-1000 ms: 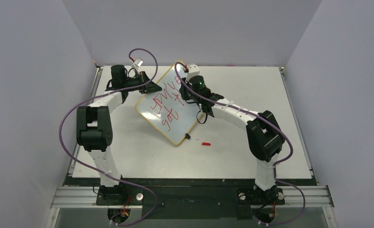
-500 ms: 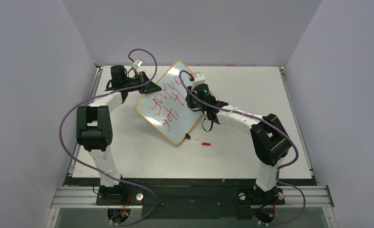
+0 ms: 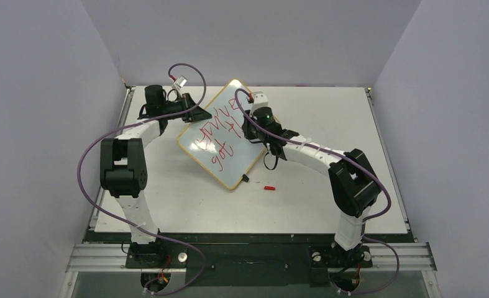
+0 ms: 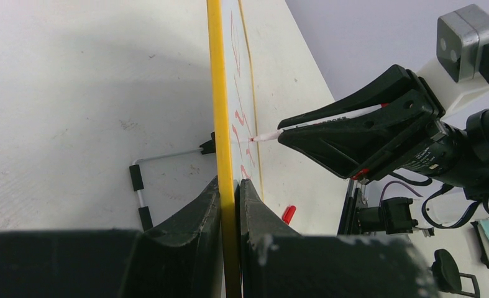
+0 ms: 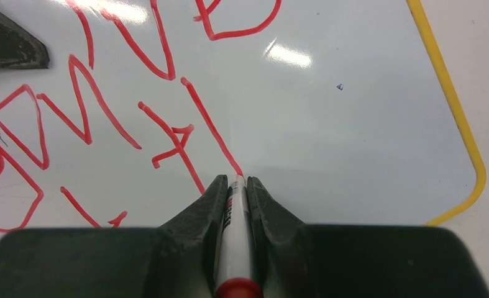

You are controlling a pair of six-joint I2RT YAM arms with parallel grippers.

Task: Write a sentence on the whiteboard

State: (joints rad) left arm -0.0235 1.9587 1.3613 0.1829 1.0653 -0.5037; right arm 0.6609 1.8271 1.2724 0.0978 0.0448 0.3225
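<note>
— What does the whiteboard [image 3: 234,172] look like?
— White, with rounded corners, a thin yellow frame and a small black clip by its nearest corner. It sits cornerwise at the far middle of the desk [image 3: 186,202].
— And the sentence [image 3: 215,138]?
— Red handwriting, two lines along the board's left side, ending in a long slanted stroke.

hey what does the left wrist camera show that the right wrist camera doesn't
Left wrist only: the whiteboard edge-on, clamped in the left hand, a small red piece on the table, and the right hand side-on. Right wrist only: the sentence face-on, one stroke ending at the marker tip. Both: whiteboard, red writing, and the marker gripped in the right hand.
</note>
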